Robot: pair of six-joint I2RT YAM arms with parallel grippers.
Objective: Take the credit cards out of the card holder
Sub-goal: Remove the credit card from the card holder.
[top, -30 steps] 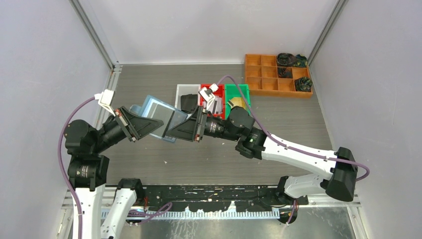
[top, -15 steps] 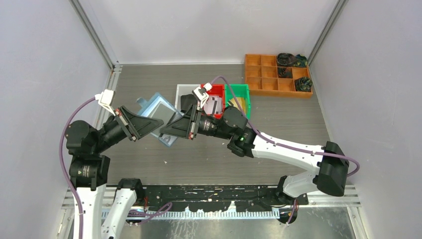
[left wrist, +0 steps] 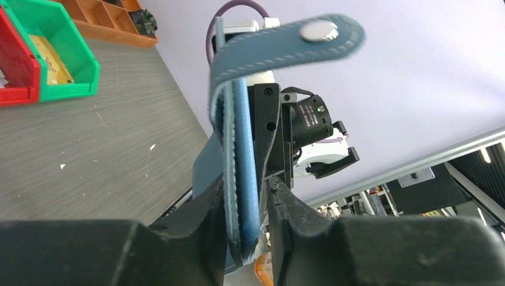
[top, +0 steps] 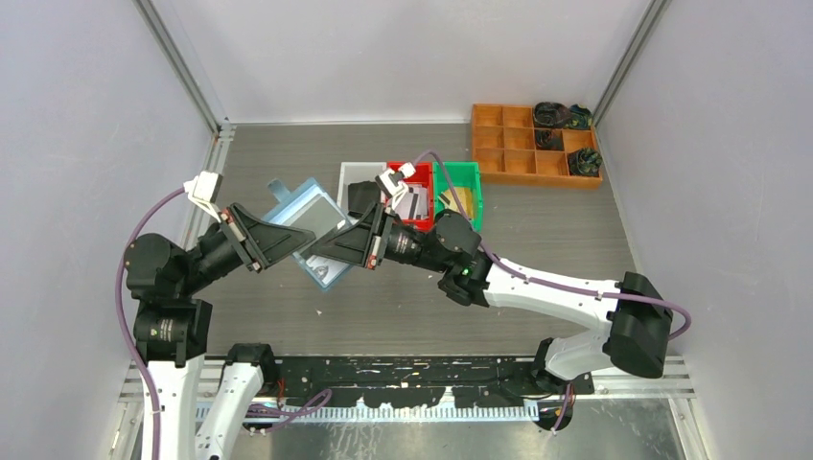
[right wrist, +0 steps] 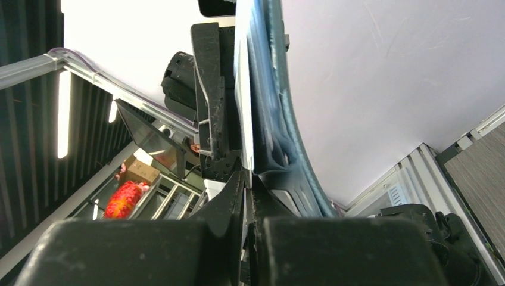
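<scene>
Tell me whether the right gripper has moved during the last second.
Yes. The right gripper slid slightly left along the light-blue card holder, away from the green plastic bin.

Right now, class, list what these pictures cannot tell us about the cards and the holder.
Card count: top view, card holder cover hides them.
White edge: right wrist view, seen edge-on; card or pocket unclear.
Left tool grip: left wrist view, contact unclear behind holder's edge.

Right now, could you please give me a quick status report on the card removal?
Right gripper shut on a white card edge. Left gripper straddles the card holder, grip uncertain. Holder aloft between both arms; red bin close behind.
</scene>
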